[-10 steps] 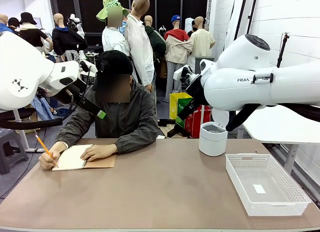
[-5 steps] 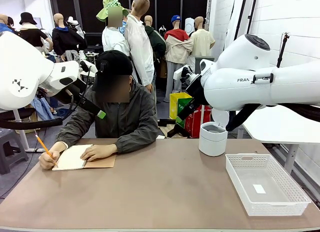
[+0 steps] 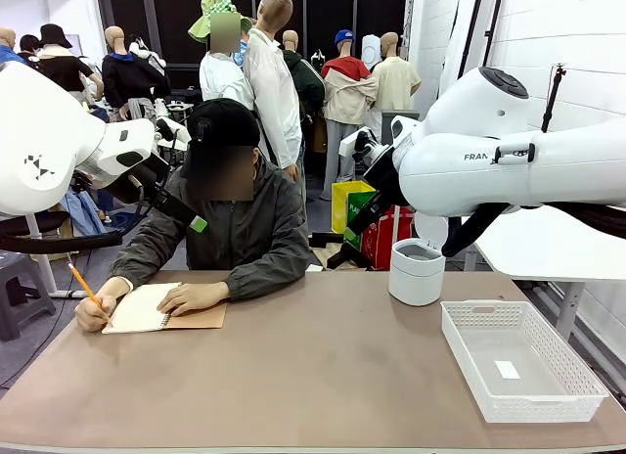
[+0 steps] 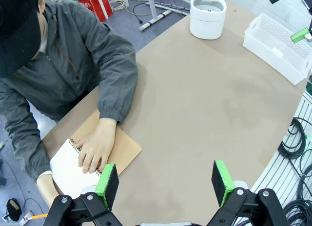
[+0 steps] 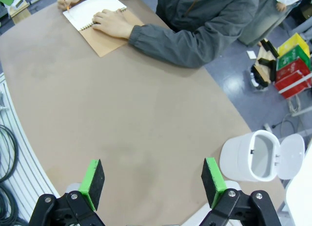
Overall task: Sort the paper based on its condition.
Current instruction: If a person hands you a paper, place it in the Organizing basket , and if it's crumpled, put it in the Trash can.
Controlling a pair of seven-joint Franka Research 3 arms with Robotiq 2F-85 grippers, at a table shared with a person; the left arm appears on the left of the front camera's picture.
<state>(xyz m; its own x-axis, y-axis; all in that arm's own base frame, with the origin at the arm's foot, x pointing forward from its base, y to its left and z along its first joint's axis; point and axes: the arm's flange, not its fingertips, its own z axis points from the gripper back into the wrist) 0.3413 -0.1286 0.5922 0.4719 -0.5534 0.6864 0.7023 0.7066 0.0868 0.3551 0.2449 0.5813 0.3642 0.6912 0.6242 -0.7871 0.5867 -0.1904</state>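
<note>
brown table (image 3: 323, 376), person seated at the far side, writing. paper (image 3: 137, 307) = off-white open page of a spiral notebook (image 3: 201, 319) with a kraft cover, on the table's far left part. one hand (image 3: 193, 297) lies flat on the page and hides part of it. the other hand (image 3: 95, 315) holds a pencil (image 3: 83, 281) at the page's edge. can't tell what is written.

left claw (image 4: 164, 179) hangs high over the table, green pads wide apart, nothing between them. right claw (image 5: 152, 179) same: spread wide, empty, over bare table.

white bin (image 3: 416, 271) far right, lid flipped open in the right wrist view. white basket (image 3: 536, 407) near right, tiny white slip (image 3: 507, 369) inside. the basket is cut off by the frame edge in the left wrist view, and the pencil hand is mostly cut off there too.
</note>
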